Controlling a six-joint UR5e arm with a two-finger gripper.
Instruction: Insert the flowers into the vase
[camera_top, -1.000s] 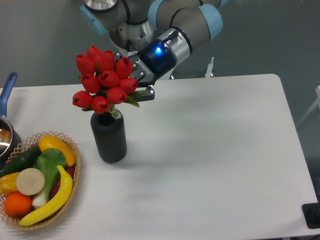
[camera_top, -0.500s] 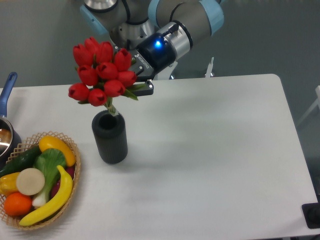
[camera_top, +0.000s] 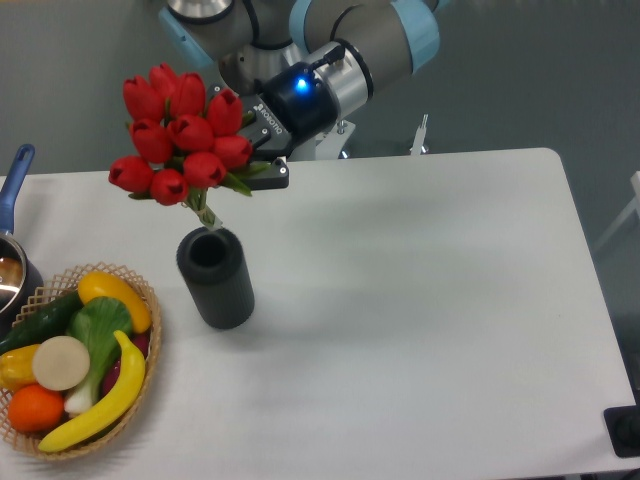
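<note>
Gripping flowers (camera_top: 178, 135), gripper (camera_top: 252, 168) clamping bunch from right side, holding it above vase (camera_top: 215, 277). Stem tips hanging just over vase mouth. Vase standing upright on worktop (camera_top: 430, 300), near fruit basket (camera_top: 120, 425).

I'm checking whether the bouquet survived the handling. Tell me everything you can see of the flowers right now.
The flowers are a tight bunch of about nine red tulip buds, glossy and intact, with green leaves below and short stems. The bunch tilts, heads leaning up and to the left, stem ends pointing down toward the mouth of the vase. The stems look just above the rim, not inside. The claw holds the bunch from the right side, at the leaves. Nothing else touches it.
</note>
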